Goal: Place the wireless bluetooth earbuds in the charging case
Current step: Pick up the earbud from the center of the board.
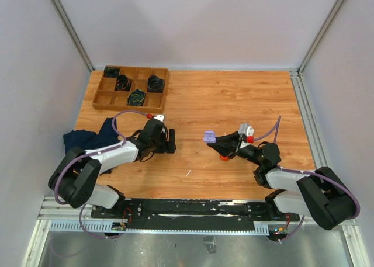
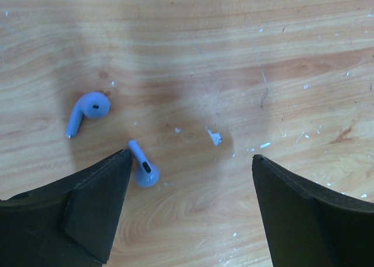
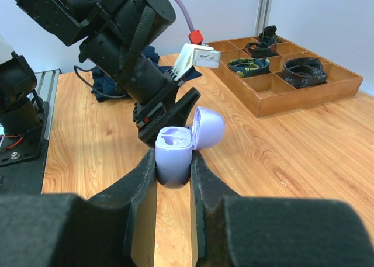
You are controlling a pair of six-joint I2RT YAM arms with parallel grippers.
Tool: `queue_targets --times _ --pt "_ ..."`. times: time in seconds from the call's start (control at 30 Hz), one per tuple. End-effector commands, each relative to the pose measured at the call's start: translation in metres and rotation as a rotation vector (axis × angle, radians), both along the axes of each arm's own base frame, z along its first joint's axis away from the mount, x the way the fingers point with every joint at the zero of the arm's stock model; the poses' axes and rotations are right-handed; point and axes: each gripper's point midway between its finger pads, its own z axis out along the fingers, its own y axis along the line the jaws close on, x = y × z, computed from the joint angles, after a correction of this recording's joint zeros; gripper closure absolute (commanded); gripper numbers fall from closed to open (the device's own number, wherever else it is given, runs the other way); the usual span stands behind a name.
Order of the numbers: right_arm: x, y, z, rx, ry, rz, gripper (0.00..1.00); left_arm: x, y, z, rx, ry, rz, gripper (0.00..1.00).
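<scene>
Two pale purple earbuds lie on the wood in the left wrist view: one [image 2: 86,110] further off at the left, one [image 2: 142,166] right beside my left finger's tip. My left gripper [image 2: 190,159] is open just above the table, with the near earbud at the inner edge of its left finger. In the top view the left gripper [image 1: 170,143] hides the earbuds. My right gripper [image 3: 173,165] is shut on the purple charging case [image 3: 174,152], held upright above the table with its lid hinged open and both sockets empty. The case also shows in the top view [image 1: 209,137].
A wooden compartment tray [image 1: 105,96] with rolled-up dark cloths stands at the back left. A dark blue cloth [image 1: 82,139] lies behind the left arm. An orange item [image 1: 224,158] lies under the right gripper. Grey walls enclose the table.
</scene>
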Motion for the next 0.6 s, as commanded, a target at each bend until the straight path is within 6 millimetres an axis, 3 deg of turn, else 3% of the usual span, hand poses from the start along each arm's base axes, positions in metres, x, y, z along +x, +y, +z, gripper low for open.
queue_targets --times 0.0,0.37,0.57 --pt "-0.007 0.004 0.018 0.034 -0.073 0.032 0.99 0.008 -0.005 -0.005 0.021 0.019 -0.038 0.1" --pt "-0.007 0.005 0.018 0.033 -0.07 0.037 0.99 -0.01 -0.036 -0.01 -0.055 0.131 -0.222 0.11" --pt "-0.007 0.005 0.018 0.033 -0.07 0.038 0.99 -0.026 -0.029 -0.014 -0.021 0.183 -0.223 0.11"
